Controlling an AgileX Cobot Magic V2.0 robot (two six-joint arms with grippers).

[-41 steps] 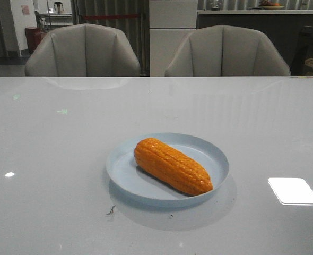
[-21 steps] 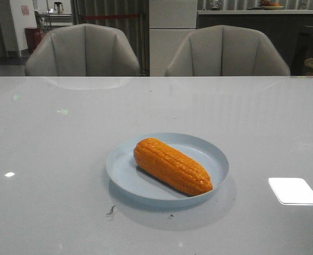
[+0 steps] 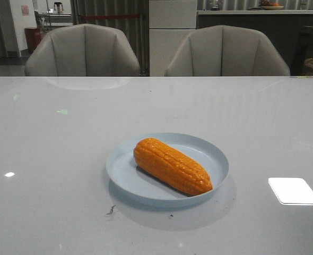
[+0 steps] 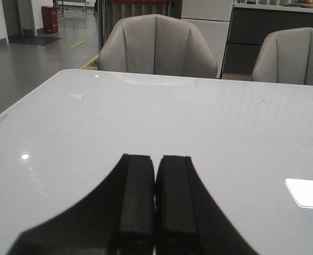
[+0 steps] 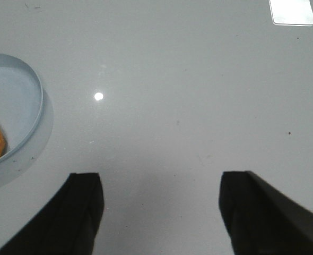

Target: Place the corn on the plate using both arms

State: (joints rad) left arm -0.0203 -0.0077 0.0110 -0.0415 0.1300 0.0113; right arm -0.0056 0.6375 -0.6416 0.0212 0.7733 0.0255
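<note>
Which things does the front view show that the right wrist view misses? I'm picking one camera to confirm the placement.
Only the front view shows the whole corn lying inside the plate, plus two chairs behind the table. Only the right wrist view shows the right claw, fingers wide apart, holding nothing, beside the plate. Both show the plate, at least the corn's tip, the table and a bright window reflection.

Corn (image 3: 172,166) on plate (image 3: 209,150), mid-table (image 3: 66,159).
</note>
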